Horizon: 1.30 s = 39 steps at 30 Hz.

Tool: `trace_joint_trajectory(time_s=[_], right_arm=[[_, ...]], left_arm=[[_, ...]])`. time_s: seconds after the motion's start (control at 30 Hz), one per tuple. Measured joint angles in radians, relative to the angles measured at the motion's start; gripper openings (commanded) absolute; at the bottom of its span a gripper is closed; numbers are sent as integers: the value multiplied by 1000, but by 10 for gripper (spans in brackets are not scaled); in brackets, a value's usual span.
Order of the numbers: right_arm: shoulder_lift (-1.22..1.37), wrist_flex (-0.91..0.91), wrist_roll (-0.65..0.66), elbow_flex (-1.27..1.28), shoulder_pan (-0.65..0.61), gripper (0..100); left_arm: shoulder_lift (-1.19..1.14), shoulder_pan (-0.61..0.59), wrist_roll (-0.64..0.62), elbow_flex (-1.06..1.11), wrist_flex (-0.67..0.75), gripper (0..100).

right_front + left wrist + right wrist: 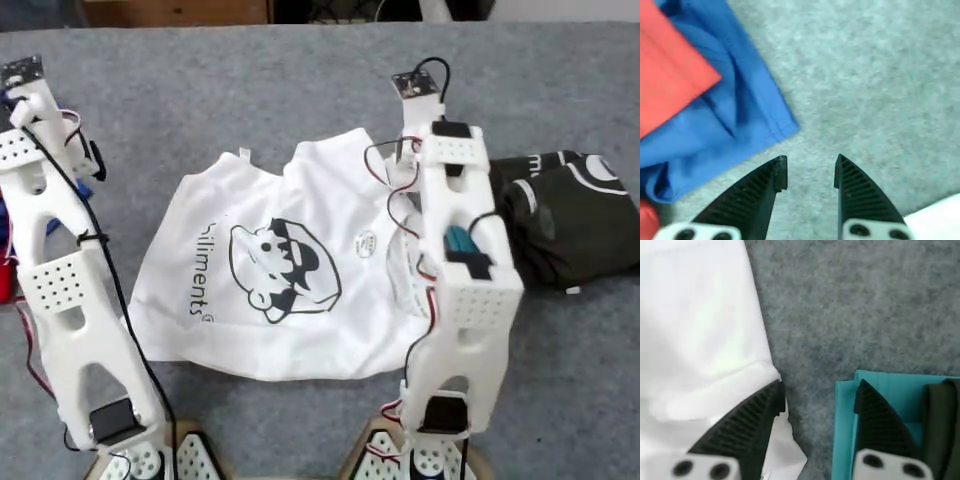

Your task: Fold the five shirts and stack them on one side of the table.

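A white shirt [270, 270] with a black cartoon print lies spread and rumpled in the middle of the grey table. My right arm [455, 200] stands over its right edge. My right gripper [820, 395] is open just above the table, one finger at the white shirt's hem [700, 330] and the other over a teal shirt [890, 400]. A black shirt [570, 215] lies folded at the right, and dark fabric [942, 415] lies on the teal one. My left gripper [810, 172] is open over bare table beside a blue shirt [725, 115] with a red shirt [670, 85] on it.
The table is covered in grey carpet [250, 90], with bare room along the back and at the front right. Blue cloth [5, 215] and red cloth [5, 275] peek in at the left edge. Both arm bases stand at the front edge.
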State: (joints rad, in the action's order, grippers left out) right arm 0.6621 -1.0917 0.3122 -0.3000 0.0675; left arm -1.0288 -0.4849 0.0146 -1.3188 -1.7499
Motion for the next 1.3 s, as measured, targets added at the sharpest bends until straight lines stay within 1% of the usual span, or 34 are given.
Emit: trace_joint_trajectory(time_s=[0.1, 0.23, 0.33, 0.47, 0.53, 0.6, 0.67, 0.73, 0.83, 0.93, 1.0, 1.1, 1.13, 1.2, 1.27, 1.3], right_arm=[[6, -41, 3, -35, -14, 243], [-12, -54, 3, -38, -34, 243], [-87, -54, 3, 2, -46, 243], [-198, -41, 3, 103, -74, 243], [-233, -2, 3, 167, -98, 243], [-247, 44, 3, 219, -114, 243], [-247, 83, 2, 238, -110, 243], [-247, 100, 2, 241, -106, 243], [-247, 110, 3, 244, -107, 243], [-241, 112, 2, 258, -100, 243], [-212, 127, 2, 261, -103, 243], [-160, 140, 2, 262, -104, 237], [-144, 140, 2, 255, -100, 214], [-127, 123, 2, 233, -92, 129], [-110, 115, 2, 212, -84, 25], [-103, 110, 2, 206, -81, 8]], left_arm=[[0, -9, 11, 11, 0, 143], [8, -20, 21, 17, -3, 142], [78, -21, 40, 86, -3, 139], [256, -11, 57, 302, -3, 141], [388, 5, 57, 443, -2, 141], [525, 23, 63, 603, 32, 141], [657, 38, 83, 789, 127, 143], [786, 54, 86, 1003, 261, 171], [979, 83, 101, 1356, 506, 221], [1134, 98, 106, 1660, 747, 216], [1185, 109, 107, 1821, 876, 216], [1204, 127, 112, 2007, 1040, 216], [1206, 127, 112, 2056, 1091, 216], [1209, 130, 112, 2133, 1171, 216], [1209, 140, 112, 2180, 1217, 216], [1209, 147, 109, 2196, 1226, 211]])
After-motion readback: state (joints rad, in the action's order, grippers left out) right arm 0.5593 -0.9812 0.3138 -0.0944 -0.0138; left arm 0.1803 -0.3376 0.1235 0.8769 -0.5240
